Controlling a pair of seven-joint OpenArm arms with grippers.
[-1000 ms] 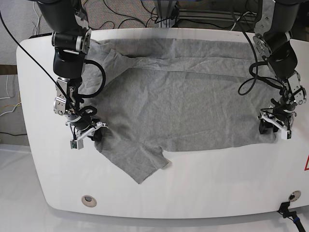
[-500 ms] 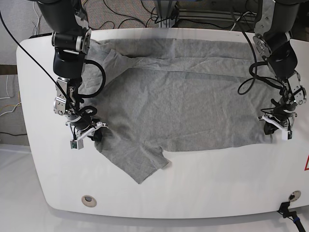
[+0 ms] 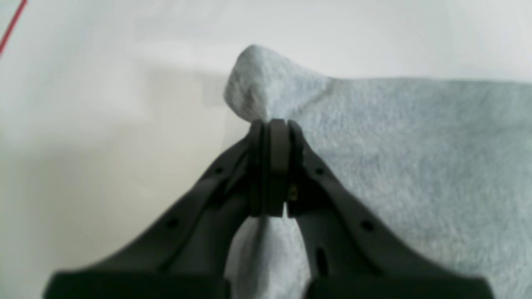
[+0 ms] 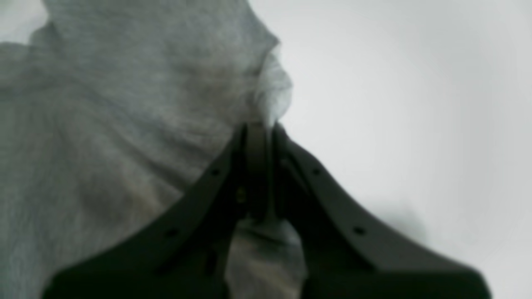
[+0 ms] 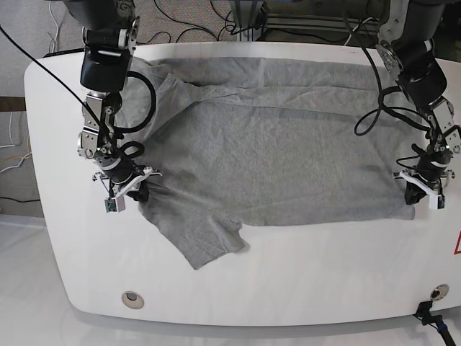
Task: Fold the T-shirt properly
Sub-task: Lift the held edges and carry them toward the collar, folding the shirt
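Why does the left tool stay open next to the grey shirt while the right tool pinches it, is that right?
Not quite. The left tool is shut on the shirt too; the left wrist view shows grey cloth pinched between its fingers. The right tool does pinch the shirt.

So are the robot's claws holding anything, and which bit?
Yes. Both are shut on the T-shirt: the left gripper pinches a corner of it, and the right gripper pinches its edge.

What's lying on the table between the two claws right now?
Base view: only the grey T-shirt spans from right claw to left claw, each pinching an edge.
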